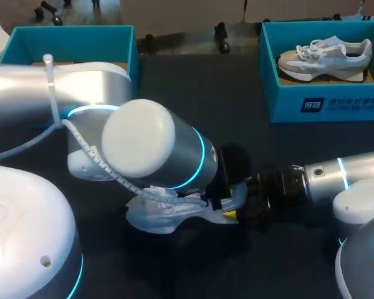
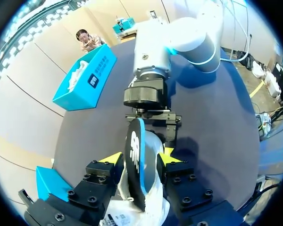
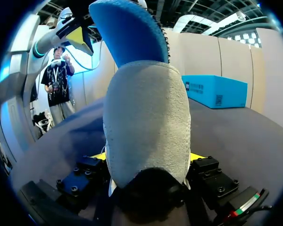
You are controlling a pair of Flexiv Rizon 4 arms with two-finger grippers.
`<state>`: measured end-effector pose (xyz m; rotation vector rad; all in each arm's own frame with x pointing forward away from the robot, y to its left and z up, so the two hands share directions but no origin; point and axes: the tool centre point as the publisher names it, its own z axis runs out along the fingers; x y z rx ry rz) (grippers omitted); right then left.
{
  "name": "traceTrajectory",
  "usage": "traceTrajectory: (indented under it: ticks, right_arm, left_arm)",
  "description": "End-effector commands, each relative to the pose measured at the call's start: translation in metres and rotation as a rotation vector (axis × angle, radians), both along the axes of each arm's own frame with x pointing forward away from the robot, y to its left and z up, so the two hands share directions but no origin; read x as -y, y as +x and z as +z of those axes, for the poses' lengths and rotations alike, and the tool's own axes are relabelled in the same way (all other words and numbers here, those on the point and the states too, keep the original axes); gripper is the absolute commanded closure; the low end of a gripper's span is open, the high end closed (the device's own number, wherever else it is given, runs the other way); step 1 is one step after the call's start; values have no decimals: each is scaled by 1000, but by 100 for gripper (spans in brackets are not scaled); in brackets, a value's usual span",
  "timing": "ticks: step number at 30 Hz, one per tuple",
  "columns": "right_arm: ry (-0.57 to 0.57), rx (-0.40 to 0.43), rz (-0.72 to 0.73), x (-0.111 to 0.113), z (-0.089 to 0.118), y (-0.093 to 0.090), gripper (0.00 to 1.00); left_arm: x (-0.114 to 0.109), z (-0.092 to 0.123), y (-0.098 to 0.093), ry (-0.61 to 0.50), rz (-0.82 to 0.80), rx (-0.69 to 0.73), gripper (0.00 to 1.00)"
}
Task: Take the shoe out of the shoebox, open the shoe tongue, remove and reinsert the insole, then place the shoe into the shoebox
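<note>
A white and grey shoe (image 1: 156, 218) lies on the dark table at the front middle, half hidden under my left arm (image 1: 143, 149). My right gripper (image 1: 237, 208) comes in from the right and is shut on its grey heel (image 3: 146, 122), one finger on each side. A blue insole (image 2: 134, 165) stands on edge, sticking up out of the shoe (image 2: 153, 188). My left gripper (image 2: 142, 159) straddles the insole (image 3: 132, 33) from above with its fingers apart, open. The teal shoebox (image 1: 327, 103) stands at the back right.
A second grey and white shoe (image 1: 324, 55) lies inside the shoebox. Another teal box (image 1: 132, 56) stands at the back left, behind my left arm. My right arm's wrist (image 2: 146, 94) lies straight ahead of the left gripper.
</note>
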<state>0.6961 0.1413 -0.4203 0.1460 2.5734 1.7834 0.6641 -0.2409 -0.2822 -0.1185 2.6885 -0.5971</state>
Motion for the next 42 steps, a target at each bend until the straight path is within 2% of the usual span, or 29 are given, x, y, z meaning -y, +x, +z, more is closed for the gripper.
traceTrajectory:
  ticks: [1, 7, 16, 42]
  right_arm:
    - [-1, 1, -1, -1, -2, -1, 100]
    - [-1, 1, -1, -1, -2, -1, 100]
    - [-1, 1, -1, -1, -2, -1, 100]
    - [-1, 1, -1, -1, -2, -1, 100]
  left_arm:
    - [-18, 12, -3, -21, -10, 3, 53]
    - [-22, 20, -2, -22, -27, 8, 54]
    - [-21, 22, 9, -4, -61, -22, 56]
    - [-4, -2, 27, 73, -120, -118, 56]
